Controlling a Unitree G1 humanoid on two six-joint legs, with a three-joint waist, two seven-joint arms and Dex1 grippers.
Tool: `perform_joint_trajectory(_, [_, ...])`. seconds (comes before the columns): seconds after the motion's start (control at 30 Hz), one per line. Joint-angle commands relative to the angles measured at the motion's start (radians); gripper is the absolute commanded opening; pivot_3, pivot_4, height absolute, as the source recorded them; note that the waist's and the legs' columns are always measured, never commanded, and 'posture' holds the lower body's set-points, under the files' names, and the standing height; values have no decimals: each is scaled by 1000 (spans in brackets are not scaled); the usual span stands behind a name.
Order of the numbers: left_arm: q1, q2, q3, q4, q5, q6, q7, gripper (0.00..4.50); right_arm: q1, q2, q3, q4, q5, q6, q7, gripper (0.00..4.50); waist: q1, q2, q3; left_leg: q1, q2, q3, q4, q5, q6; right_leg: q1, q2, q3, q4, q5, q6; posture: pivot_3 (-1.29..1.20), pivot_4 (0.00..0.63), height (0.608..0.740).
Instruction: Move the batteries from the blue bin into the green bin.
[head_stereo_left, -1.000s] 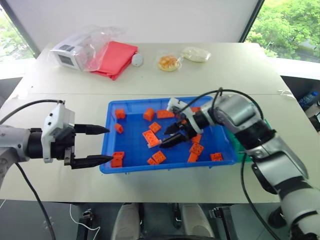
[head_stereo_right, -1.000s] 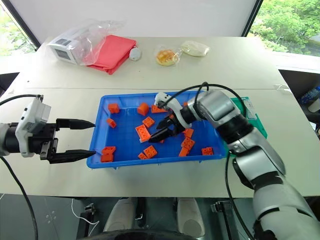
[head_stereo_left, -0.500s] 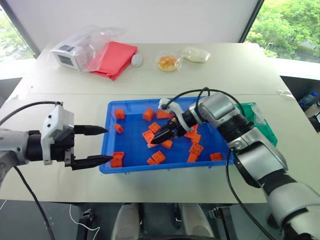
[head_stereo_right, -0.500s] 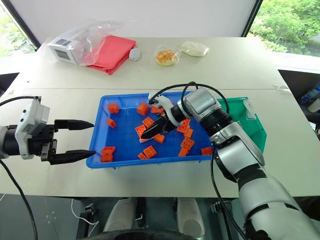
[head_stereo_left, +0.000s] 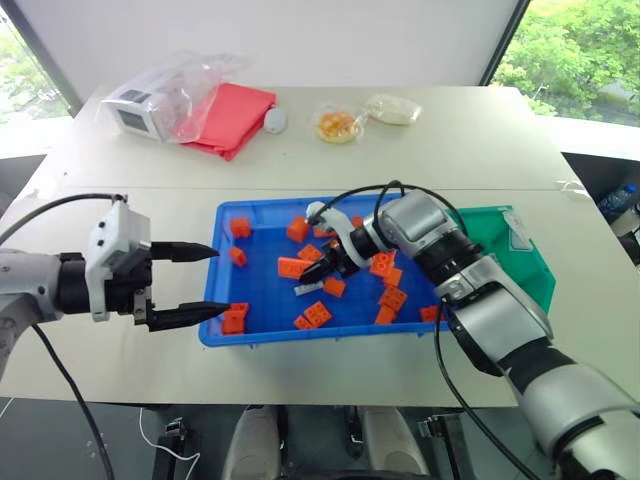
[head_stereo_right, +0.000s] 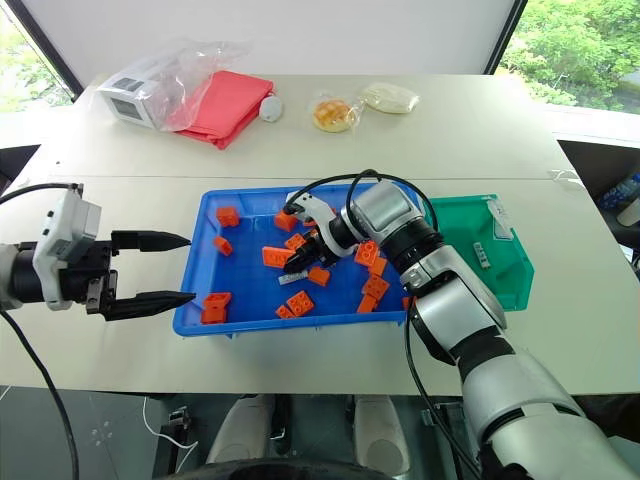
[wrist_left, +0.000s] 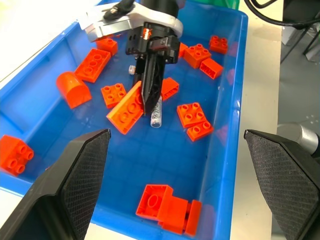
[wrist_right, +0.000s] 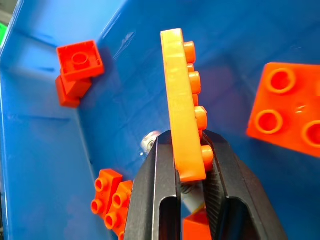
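Right wrist view: right claw (wrist_right: 190, 167) clamped on orange plate (wrist_right: 181, 100), battery (wrist_right: 148, 142) half hidden behind

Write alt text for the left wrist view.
The right hand is shut on a flat orange brick in the blue bin, with a battery lying just beside its fingertips. Other orange bricks lie scattered around, and the left hand's open fingers frame the scene.

Office or lab test room: plain white desk (head_stereo_left: 130, 380) against white wall (head_stereo_left: 300, 40), big windows (head_stereo_left: 570, 45) onto trees, sorting bins and bagged odds on top.
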Motion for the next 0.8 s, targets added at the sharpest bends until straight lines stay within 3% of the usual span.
perform_joint_trajectory(0.03, [-18,-3,0,3,0,-18,6,4500,-67,45,-76,-20,19,-32,-13,72,-2,0,0,0,0,0,0,0,0,0,0,0,0,0,0,0,150,734])
perform_joint_trajectory(0.27, [-42,-19,-34,-5,-1,-21,23,4500,-69,186,-85,-10,-56,-264,-110,72,-2,0,0,0,0,-1,-1,0,0,-1,1,0,1,0,0,0,150,734])
perform_joint_trajectory(0.47, [-63,-26,-52,-1,-2,-20,33,4500,-50,150,-24,-75,-163,-465,-83,2998,4,0,0,-1,-1,-1,0,0,0,0,-1,0,1,0,0,0,150,734])
perform_joint_trajectory(0.67, [-64,-29,-61,1,0,-24,29,4500,90,-104,33,-448,-210,-578,66,2998,6,0,0,-1,-1,-1,0,0,0,0,-1,-1,0,0,0,0,150,734])
perform_joint_trajectory(0.8, [-72,-37,-80,11,6,-29,24,4500,210,-220,41,-629,-223,-587,90,2998,-1,-1,0,0,0,-1,0,0,0,-1,0,0,1,0,0,0,150,734])
